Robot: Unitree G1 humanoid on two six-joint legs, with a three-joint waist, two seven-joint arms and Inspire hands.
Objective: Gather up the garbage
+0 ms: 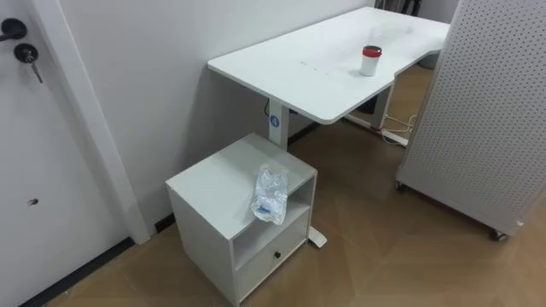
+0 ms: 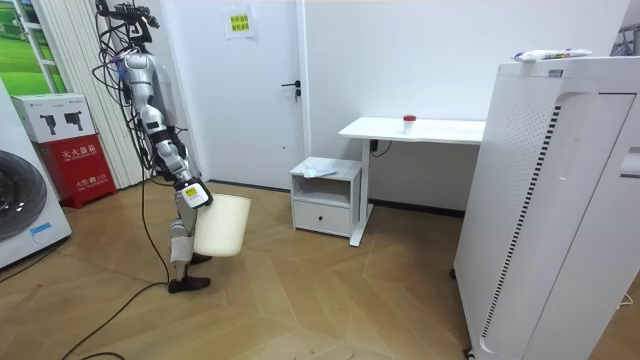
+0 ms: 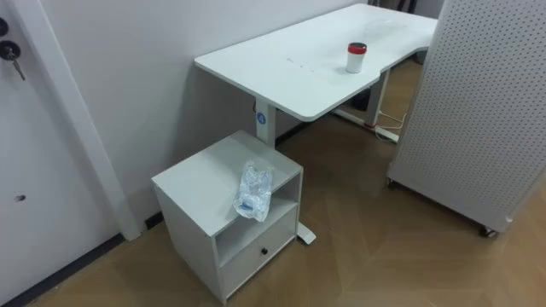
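2 things here could pass for garbage. The nearer is a crumpled clear plastic bag lying on top of a low white cabinet (image 1: 213, 183), at the front lip above the open shelf, toward the cabinet top's 4 o'clock corner. That spot probably makes it easy to reach from the front. At 1 o'clock from it, a red-lidded cup (image 1: 370, 60) stands upright on the white tabletop (image 1: 299, 68). A perforated panel (image 1: 486, 111) closes off the 3 o'clock side.

In the room view the robot stands on the wood floor, well apart from the cabinet and facing it. What I take to be its right hand (image 2: 190, 192) hangs low, fingers clamped on the rim of a white bin (image 2: 222, 228). The bin dangles roughly mouth-up, probably carried that way so it can take whatever is dropped in.

Nothing is collected yet, I judge. The robot needs to walk closer first. The thin, light bag should give under a grip, and a careless nudge could push it off the lip.
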